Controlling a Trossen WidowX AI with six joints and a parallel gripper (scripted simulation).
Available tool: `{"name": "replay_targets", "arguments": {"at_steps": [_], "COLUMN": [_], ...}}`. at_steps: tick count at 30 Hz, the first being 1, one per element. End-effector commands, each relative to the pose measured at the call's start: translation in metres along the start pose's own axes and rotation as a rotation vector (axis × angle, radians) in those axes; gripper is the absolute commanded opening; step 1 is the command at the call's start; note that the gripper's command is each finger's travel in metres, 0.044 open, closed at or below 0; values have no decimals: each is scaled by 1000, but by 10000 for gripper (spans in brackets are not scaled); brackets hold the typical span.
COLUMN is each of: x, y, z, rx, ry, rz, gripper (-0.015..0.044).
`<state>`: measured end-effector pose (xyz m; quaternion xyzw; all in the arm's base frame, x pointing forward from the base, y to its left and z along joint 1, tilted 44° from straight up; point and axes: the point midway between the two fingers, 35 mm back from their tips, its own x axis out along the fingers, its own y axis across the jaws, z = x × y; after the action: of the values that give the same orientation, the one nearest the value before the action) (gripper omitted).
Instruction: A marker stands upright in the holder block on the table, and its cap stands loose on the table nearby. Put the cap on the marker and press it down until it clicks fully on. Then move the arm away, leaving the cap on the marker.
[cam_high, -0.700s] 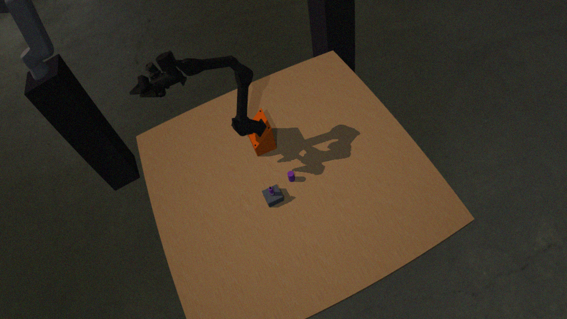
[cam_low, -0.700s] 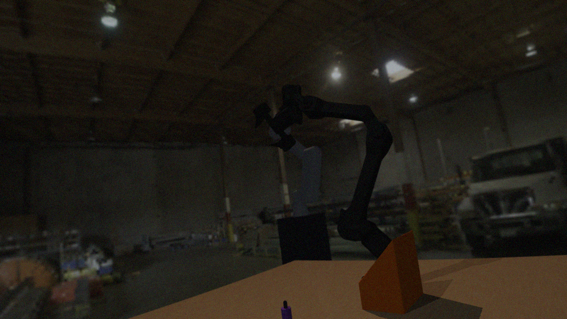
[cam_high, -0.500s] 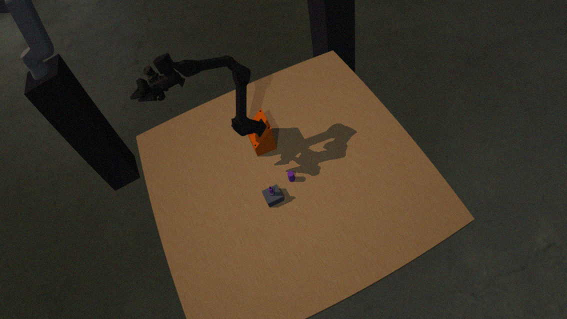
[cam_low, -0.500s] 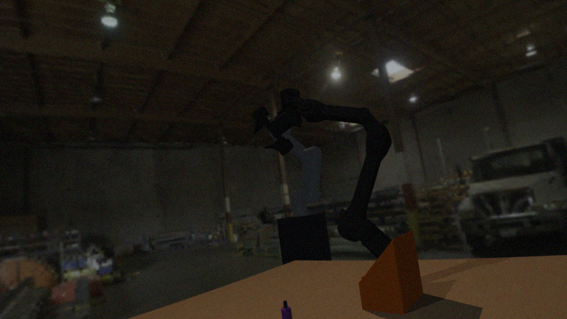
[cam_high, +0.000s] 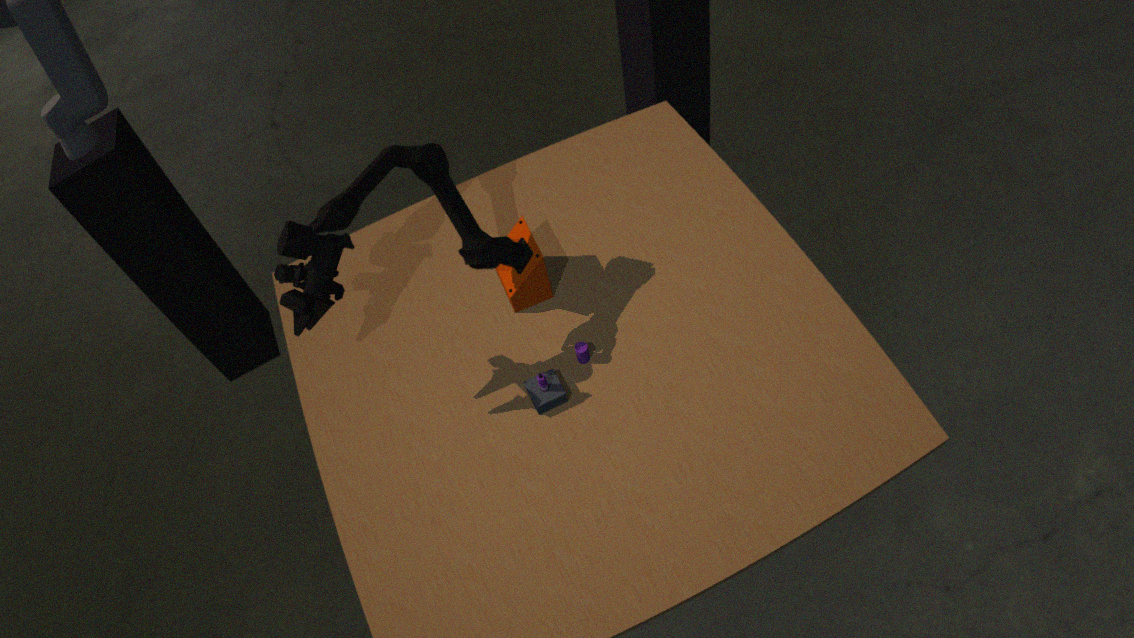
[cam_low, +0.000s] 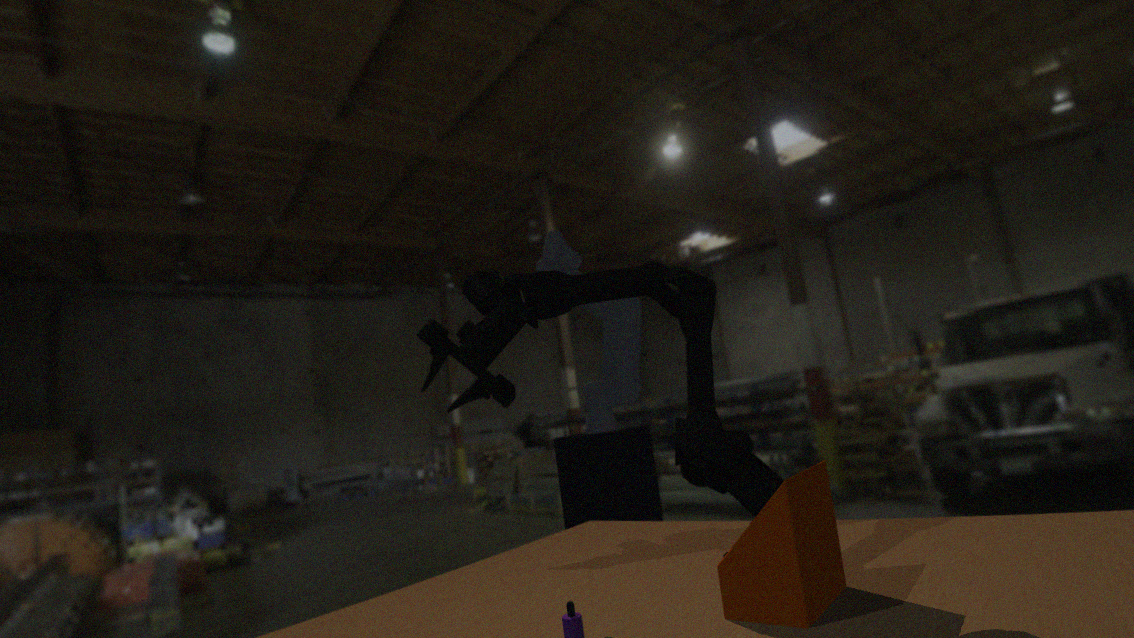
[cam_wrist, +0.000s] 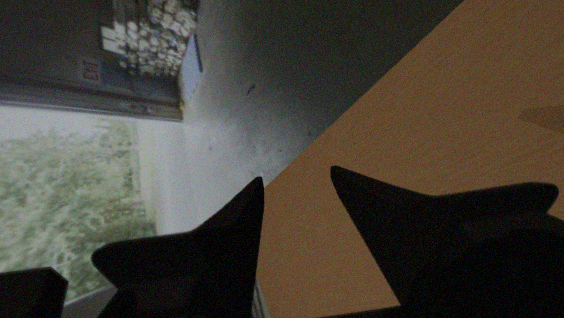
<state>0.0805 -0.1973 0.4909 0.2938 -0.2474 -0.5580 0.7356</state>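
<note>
The purple marker (cam_high: 542, 381) (cam_low: 572, 625) stands upright in the dark grey holder block (cam_high: 552, 401), its dark tip bare and pointing up. The purple cap (cam_high: 582, 353) stands loose on the table (cam_high: 674, 476) (cam_wrist: 425, 125), just up and to the right of the block in the top view, in the arm's shadow. My gripper (cam_low: 436, 400) (cam_wrist: 296, 176) is partly open and empty. It hangs high near the table's left edge in the top view, well away from cap and marker. Neither of them shows in the wrist view.
The orange wedge-shaped mount (cam_high: 532, 289) (cam_low: 781, 555) carries the arm's base behind the cap and block. A black pedestal (cam_high: 158, 245) (cam_low: 609, 480) with a grey arm stands beyond the table's left corner. A dark column (cam_high: 674, 63) stands behind the table's far corner.
</note>
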Motion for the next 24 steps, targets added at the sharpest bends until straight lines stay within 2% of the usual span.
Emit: {"name": "replay_targets", "arguments": {"at_steps": [1,7,12,18,24], "x": [25,49,45,13,-44], "y": [2,1,-6,-25,-60], "z": [-54,-155,-244,-344,-426], "rx": [-119,-317,-519,-811,-1172], "ry": [159,424,635,861,1050], "rz": [-6,-40,-57,-54,-23], "gripper": [248,248,248,248,248]}}
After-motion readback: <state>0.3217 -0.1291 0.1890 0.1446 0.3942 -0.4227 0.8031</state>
